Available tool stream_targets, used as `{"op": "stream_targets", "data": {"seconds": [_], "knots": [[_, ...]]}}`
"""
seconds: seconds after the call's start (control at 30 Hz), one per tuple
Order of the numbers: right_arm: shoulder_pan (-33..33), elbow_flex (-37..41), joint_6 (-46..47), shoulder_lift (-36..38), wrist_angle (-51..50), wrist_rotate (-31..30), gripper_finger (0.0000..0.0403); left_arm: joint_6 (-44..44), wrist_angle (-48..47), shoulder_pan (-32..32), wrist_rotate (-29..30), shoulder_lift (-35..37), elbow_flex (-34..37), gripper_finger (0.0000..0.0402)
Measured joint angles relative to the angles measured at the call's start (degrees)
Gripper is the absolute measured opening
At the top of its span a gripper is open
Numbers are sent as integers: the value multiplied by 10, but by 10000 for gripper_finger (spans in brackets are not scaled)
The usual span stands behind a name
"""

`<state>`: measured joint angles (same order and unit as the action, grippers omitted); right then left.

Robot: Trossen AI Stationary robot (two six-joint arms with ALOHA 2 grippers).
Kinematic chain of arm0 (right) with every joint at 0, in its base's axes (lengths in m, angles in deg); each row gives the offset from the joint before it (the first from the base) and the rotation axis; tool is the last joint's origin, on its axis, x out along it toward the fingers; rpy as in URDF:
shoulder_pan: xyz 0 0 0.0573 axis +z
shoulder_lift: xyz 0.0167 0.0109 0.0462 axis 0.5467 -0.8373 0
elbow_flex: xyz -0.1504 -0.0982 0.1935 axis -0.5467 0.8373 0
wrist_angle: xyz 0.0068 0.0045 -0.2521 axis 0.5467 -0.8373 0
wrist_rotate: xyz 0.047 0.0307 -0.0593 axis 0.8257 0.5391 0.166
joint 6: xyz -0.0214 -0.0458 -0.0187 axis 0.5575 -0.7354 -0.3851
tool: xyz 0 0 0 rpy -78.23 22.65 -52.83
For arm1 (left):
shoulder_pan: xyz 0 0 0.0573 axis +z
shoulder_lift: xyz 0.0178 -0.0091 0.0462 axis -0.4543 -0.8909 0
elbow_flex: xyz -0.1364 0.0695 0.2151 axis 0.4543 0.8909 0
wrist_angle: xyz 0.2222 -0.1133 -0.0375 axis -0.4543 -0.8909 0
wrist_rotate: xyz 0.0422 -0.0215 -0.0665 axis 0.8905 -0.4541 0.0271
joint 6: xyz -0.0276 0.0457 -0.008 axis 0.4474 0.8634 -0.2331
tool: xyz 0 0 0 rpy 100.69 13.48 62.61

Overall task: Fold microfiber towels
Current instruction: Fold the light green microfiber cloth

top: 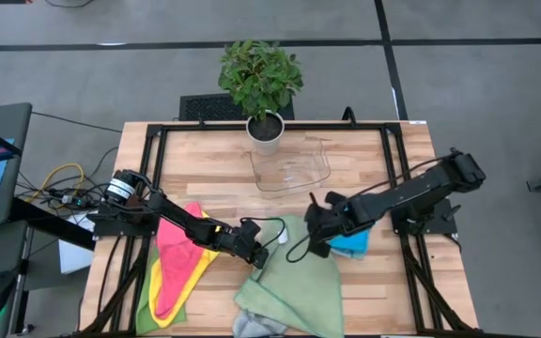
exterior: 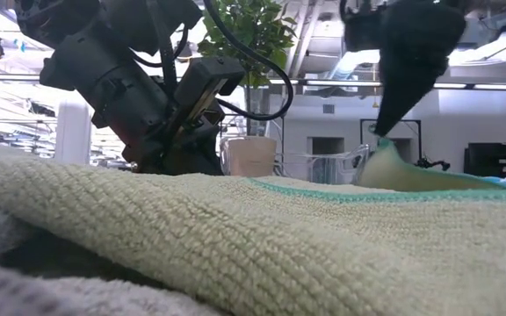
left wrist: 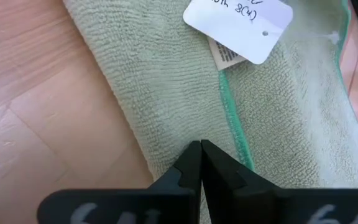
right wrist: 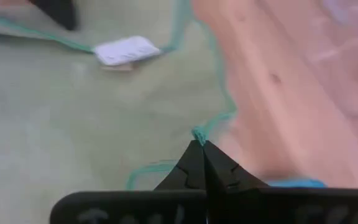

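Observation:
A light green microfiber towel with teal edging lies spread on the table's near middle. It carries a white tag. My left gripper is shut at the towel's far left edge. My right gripper is shut on its far right corner, which stands raised. A pink towel lies on a yellow one at the near left. A blue towel lies under the right arm, and a grey towel at the near edge. My left gripper is at the green towel's edge beside the tag, with nothing between its two fingers, slanting down from the table's left. The towel there stays low on the wood. My right gripper pinches the teal-edged corner at its fingertips, pointing steeply down. That corner is pulled up into a peak while the rest of the towel lies on the table.
A potted plant stands at the table's far middle, with a clear plastic tray just in front of it. Bare wood shows at the near right and at the far left.

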<state>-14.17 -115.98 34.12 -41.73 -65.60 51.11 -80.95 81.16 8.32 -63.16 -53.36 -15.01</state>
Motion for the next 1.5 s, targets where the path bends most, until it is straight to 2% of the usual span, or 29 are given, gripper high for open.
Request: {"op": "stream_targets", "data": {"seconds": [0.17, 0.43, 0.57, 0.67, 0.77, 0.97, 1.07, 1.17, 1.33, 1.5], "knots": [[20, 12, 32, 15, -53, -26, 8, -2, -3, 0, 4, 0, 0, 0], [58, 74, 134, 42, -92, -51, 15, -7, -5, 1, -12, 1, 0, 0], [63, 83, 155, 63, -118, -57, 40, -17, -1, 11, -65, 13, 2, 0], [58, 89, 161, 79, -130, -57, 70, -11, -24, 17, -82, 36, 6, 0], [57, 89, 158, 99, -116, -57, 99, 1, -36, 26, -86, 76, 4, 0], [57, 89, 185, 156, -116, -85, 160, 22, -123, 34, -68, 164, 3, 0], [62, 89, 181, 174, -46, -94, 181, 44, -106, 28, -39, 187, 3, 0], [75, 89, 142, 170, 40, -100, 191, 107, -40, 11, -35, 179, 2, 1], [76, 91, 152, 118, 52, -99, 191, 160, -23, -11, -11, 138, 2, 33], [91, 91, 157, 61, 61, -88, 183, 215, -51, -7, 4, 100, -35, 104]]}}
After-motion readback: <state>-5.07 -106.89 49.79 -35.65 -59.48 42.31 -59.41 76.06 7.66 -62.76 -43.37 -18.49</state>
